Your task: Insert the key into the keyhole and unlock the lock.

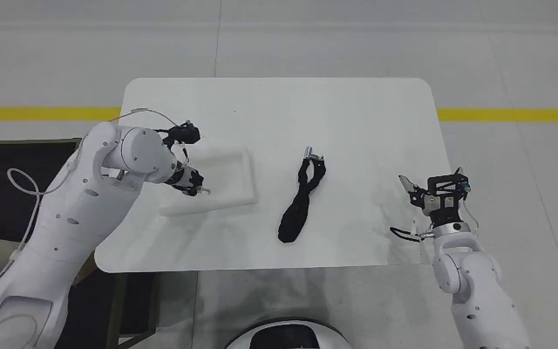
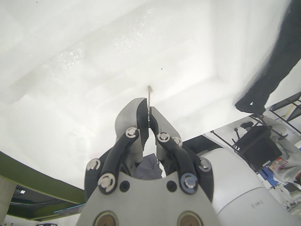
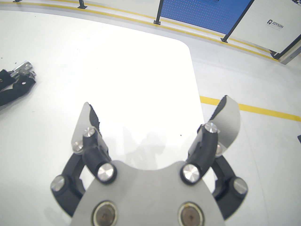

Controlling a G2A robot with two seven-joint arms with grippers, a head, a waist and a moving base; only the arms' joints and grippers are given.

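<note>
My left gripper (image 2: 149,109) is shut on a thin metal key (image 2: 149,95), whose tip is above the floor of a white foam tray (image 2: 218,48). In the top view this gripper (image 1: 196,186) sits over the tray (image 1: 235,179) on the table's left side. A black fabric-covered chain lock (image 1: 299,205) lies at the table's middle, with its silver lock body (image 1: 309,154) at the far end. The right wrist view has the lock body (image 3: 23,68) off to one side. My right gripper (image 3: 155,111) stands open above bare table near the right edge, a good way from the lock.
The white table (image 1: 375,113) has rounded corners, and bare surface lies between the lock and the right gripper (image 1: 420,206). Beyond the table are blue and white partition panels (image 3: 207,3) and yellow floor lines (image 3: 258,109).
</note>
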